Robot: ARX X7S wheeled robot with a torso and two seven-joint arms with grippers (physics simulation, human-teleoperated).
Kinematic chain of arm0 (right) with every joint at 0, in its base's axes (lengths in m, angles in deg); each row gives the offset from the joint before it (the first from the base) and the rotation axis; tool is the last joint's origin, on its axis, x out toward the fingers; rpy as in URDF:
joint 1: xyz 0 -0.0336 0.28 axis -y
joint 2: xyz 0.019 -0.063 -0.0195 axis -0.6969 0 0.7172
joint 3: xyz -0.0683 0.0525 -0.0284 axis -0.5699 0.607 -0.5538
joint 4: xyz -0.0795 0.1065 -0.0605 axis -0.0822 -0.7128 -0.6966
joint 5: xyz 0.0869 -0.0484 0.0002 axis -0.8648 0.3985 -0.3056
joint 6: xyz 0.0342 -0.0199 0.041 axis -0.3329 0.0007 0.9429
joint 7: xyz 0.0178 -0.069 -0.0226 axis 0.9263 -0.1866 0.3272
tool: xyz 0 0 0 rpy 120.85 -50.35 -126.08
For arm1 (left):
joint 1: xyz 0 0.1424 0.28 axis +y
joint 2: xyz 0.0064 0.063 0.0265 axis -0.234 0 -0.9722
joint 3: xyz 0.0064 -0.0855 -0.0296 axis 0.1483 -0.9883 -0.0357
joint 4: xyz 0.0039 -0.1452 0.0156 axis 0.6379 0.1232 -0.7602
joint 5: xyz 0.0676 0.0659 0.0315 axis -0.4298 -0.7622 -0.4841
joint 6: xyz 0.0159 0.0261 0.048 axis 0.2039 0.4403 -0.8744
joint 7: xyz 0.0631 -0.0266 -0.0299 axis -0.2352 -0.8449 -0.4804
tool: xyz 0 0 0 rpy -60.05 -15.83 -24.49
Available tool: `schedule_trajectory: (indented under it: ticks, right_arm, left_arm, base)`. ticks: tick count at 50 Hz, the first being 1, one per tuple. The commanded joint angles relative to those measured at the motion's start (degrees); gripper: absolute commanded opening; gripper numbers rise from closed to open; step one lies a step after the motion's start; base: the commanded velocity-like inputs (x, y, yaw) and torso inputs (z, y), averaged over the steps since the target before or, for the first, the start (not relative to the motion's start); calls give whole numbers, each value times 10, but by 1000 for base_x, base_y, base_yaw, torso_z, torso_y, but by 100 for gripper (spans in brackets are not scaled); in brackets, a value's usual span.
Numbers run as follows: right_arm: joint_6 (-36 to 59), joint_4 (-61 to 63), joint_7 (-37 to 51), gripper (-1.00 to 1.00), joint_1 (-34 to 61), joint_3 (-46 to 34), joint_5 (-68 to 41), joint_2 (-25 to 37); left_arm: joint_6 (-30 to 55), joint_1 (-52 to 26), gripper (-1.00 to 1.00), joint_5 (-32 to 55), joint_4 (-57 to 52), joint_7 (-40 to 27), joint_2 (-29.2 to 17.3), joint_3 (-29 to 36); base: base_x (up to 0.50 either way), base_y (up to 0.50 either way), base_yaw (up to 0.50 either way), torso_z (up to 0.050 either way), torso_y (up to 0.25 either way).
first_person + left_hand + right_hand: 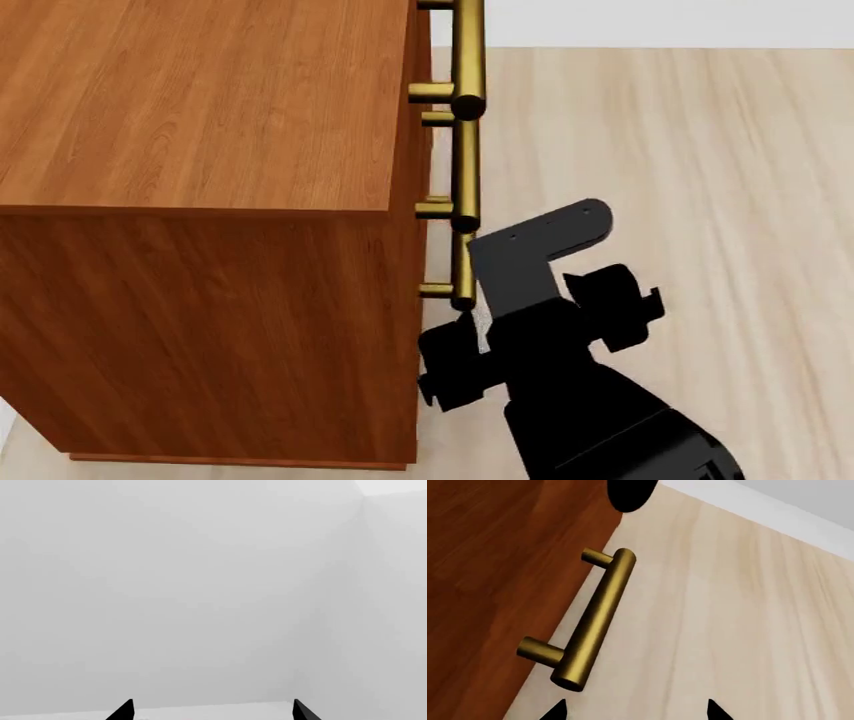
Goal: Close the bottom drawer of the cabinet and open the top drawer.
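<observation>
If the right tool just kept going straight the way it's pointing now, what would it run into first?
Probably the pale wood floor. In the wrist view the right tool stands open, its tips framing bare floor, with the cabinet's brass bar handle off to one side. Depth is unclear, so the handle could be clipped.

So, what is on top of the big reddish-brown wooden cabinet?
Nothing shows on the visible part of the reddish-brown wood-grain cabinet top in the head view; it is bare wood. Its far and left parts run out of frame, so they cannot be checked.

Head looks down over cabinet (200, 200); right wrist close on it.
</observation>
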State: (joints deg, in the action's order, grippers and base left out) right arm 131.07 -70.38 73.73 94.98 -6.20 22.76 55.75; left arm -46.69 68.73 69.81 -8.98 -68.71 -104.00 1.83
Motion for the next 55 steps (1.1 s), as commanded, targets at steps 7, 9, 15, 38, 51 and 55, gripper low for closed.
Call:
schedule_trajectory:
  ticks: [7,9,15,38,51,55]
  right_arm:
    - [-46,-34,-89,100,-1,11,-89,-23]
    - [-44,-44,-98,100,1,20,-101,-26]
    - [-32,-31,-89,100,-6,36,-118,-21]
    - [132,368,123,100,-190,210,-308,86]
    - [107,490,196,100,-284,370,-423,139]
    - [102,515,239,100,-287,425,-501,157]
  left_arm:
    - [12,-10,100,14,-3,-14,-15,0]
    - [11,-11,100,14,-1,-14,-15,0]
    - [5,-6,100,12,-1,-12,-13,0]
    - [14,-9,100,25,-6,-27,-24,0]
    - [15,-8,100,29,-5,-32,-28,2]
    - [13,-7,100,28,-2,-31,-28,4]
  base:
    - [0,0,1,0,2]
    - [0,1,2,0,0]
    - [0,1,2,0,0]
    - [0,1,1,0,1]
    - [0,0,0,0,0]
    - [0,0,0,0,0]
